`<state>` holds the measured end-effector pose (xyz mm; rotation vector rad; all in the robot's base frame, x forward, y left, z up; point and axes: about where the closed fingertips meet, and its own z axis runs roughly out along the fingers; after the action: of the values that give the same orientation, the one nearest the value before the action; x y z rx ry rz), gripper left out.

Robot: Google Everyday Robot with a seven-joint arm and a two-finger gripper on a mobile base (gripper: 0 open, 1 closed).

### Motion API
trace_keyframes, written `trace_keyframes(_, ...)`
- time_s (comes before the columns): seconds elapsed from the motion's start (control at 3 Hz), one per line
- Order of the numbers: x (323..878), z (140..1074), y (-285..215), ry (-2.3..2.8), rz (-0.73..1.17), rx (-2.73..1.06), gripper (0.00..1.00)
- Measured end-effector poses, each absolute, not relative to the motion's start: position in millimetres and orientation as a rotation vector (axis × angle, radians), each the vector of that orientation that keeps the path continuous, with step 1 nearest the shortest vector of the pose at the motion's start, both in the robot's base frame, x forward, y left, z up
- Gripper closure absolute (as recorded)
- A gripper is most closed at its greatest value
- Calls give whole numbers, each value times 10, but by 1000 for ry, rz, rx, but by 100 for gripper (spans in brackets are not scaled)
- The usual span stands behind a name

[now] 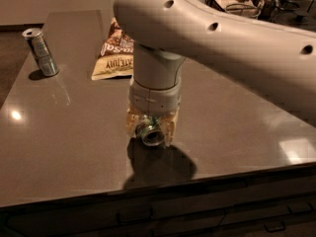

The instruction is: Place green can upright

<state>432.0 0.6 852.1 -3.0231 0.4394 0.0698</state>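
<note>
The green can (150,132) lies on its side between the fingers of my gripper (149,128), its silver end facing the camera. The gripper points straight down at the middle front of the dark table (74,147), with its pale fingers (132,124) closing in on both sides of the can. The can sits at or just above the tabletop; its shadow falls right under it. Most of the can's green body is hidden by the fingers and the wrist.
A slim silver-grey can (40,52) stands upright at the far left of the table. A brown and cream snack bag (116,53) lies flat behind the gripper. The table's front edge (197,181) runs close below the gripper. My large white arm crosses the upper right.
</note>
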Motion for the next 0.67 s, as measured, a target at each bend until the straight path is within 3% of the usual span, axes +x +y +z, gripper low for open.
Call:
trace_keyframes(0.33, 4361, 8665, 6, 536, 132, -2960, 88)
trace_keyframes(0.67, 4394, 8897, 36, 677, 242, -2830, 100)
